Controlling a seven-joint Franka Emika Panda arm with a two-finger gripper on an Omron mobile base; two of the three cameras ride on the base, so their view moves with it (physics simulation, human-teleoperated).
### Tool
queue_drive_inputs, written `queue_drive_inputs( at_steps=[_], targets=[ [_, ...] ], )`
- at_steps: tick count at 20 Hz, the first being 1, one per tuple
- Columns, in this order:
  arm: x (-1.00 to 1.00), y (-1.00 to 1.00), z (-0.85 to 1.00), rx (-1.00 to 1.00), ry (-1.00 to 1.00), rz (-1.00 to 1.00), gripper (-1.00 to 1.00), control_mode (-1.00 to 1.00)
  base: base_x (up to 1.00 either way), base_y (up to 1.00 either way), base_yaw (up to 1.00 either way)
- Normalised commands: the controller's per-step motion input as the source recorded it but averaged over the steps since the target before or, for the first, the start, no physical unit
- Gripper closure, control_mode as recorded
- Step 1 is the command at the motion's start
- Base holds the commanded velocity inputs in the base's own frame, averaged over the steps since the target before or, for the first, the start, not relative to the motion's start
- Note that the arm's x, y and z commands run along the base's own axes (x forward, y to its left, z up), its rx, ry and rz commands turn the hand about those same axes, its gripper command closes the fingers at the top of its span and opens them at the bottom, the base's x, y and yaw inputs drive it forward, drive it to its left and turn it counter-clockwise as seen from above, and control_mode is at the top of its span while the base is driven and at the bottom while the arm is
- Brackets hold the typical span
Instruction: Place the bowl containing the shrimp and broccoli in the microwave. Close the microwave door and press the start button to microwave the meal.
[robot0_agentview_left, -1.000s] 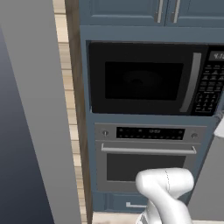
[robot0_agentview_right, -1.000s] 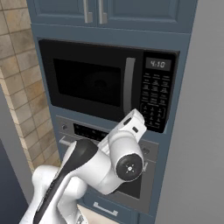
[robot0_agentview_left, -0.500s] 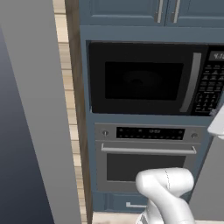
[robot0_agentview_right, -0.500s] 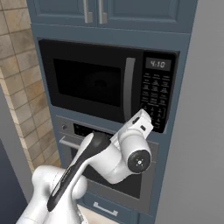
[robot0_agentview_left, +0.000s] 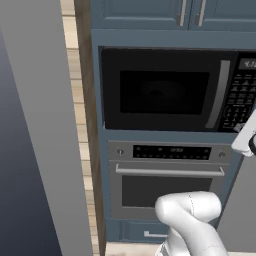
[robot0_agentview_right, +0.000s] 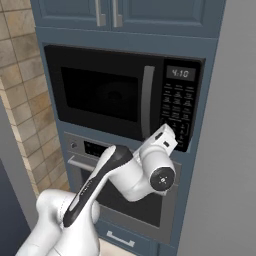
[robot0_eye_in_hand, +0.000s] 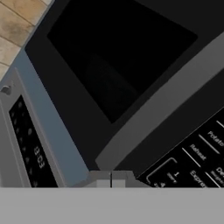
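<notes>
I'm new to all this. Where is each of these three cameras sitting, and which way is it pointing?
Left base view: behind the arm's left, facing the microwave and wall oven; white arm at lower right.
Right base view: behind its right, same wall; the arm reaches toward the keypad.
Hand view: on the hand, rolled, close to the microwave door; shut pincer at bottom.
Both base views share microwave and oven.

Built-in black microwave (robot0_agentview_right: 120, 95) with glossy dark glass window, long matt silver-grey metal door handle (robot0_agentview_right: 147, 102), brushed silver-fronted steel wall oven (robot0_agentview_left: 167, 180), matt blue-grey painted cabinets (robot0_agentview_left: 145, 12), beige stone-look wall tiles (robot0_agentview_right: 22, 95)
</notes>
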Motion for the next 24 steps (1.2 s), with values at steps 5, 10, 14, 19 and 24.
queue_drive_inputs(
  at_steps=[5,10,14,19,24],
  targets=[
    [0.14,-0.17,-0.22,0.0,0.0,0.0,1.0,-1.0,0.0,0.0,0.0],
    [0.21,-0.12,-0.14,0.0,0.0,0.0,1.0,-1.0,0.0,0.0,0.0],
    [0.23,-0.11,-0.1,0.0,0.0,0.0,1.0,-1.0,0.0,0.0,0.0],
    [0.25,-0.07,-0.09,0.0,0.0,0.0,1.0,-1.0,0.0,0.0,0.0],
    [0.28,-0.07,-0.07,0.0,0.0,0.0,1.0,-1.0,0.0,0.0,0.0]
  ],
)
